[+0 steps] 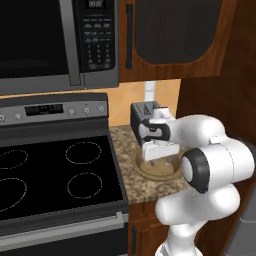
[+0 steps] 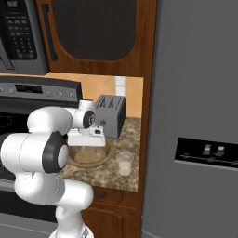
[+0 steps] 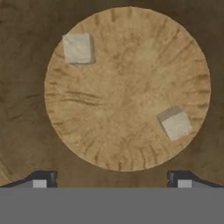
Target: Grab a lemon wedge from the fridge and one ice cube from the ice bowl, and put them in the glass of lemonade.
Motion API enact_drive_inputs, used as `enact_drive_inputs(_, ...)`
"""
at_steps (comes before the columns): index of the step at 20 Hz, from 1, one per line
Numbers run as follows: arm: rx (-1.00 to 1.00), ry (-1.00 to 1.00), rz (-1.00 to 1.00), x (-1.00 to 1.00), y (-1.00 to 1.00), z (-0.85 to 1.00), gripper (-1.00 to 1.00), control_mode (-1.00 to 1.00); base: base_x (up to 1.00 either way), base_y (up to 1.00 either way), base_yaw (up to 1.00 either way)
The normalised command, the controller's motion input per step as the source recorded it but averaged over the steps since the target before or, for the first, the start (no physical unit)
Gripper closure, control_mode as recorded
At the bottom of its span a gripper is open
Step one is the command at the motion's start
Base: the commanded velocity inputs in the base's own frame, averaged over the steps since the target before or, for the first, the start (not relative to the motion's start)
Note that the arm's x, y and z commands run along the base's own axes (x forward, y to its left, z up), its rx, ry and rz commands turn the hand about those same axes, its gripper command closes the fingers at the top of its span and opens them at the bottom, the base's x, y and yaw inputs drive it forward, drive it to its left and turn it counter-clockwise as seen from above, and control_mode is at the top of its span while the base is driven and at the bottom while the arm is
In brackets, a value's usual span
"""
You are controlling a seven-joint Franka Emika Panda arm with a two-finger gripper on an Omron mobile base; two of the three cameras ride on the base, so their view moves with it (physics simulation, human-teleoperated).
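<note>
Two ice cubes lie on the flat floor of the ice bowl [image 3: 127,87], well apart from each other: one ice cube [image 3: 176,124] sits near the right fingertip in the hand view, the other ice cube [image 3: 78,48] rests at the far left edge of the floor. Each cube is tiny, pale and probably very light, hard and slippery, so it will likely slide away if one finger touches it before the other. The best hold is on two opposite flat faces, with the fingers low, close to the bowl floor. The nearer cube stands turned a little, so the hand may need some rotation to meet its faces squarely.

The claw [image 3: 112,179] hangs over the bowl, pointing straight down, with its jaws spread wide and nothing between them. The bowl is wood-like, stiff and shallow, and it stands on the speckled counter [image 2: 111,174] just in front of the toaster [image 2: 110,115]. The glass of lemonade [image 2: 124,163] stands just beside the bowl, toward the fridge [image 2: 195,116]. The glass is small, narrow and easy to tip, so the drop must be made from directly above it.
</note>
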Motion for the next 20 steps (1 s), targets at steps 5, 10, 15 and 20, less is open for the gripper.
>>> enact_drive_inputs(5, 0.00, 0.00, 0.09, 0.09, 0.00, -0.51, -1.00, -1.00, 0.00, 0.00, 0.00)
enact_drive_inputs(10, 0.01, 0.00, 0.07, 0.00, -0.02, -0.34, -1.00, -1.00, 0.00, 0.00, 0.00)
enact_drive_inputs(15, 0.01, -0.09, 0.01, 0.01, -0.03, 0.04, -1.00, -1.00, 0.00, 0.00, 0.00)
enact_drive_inputs(20, 0.02, -0.14, 0.02, -0.08, -0.02, 0.11, -1.00, -1.00, 0.00, 0.00, 0.00)
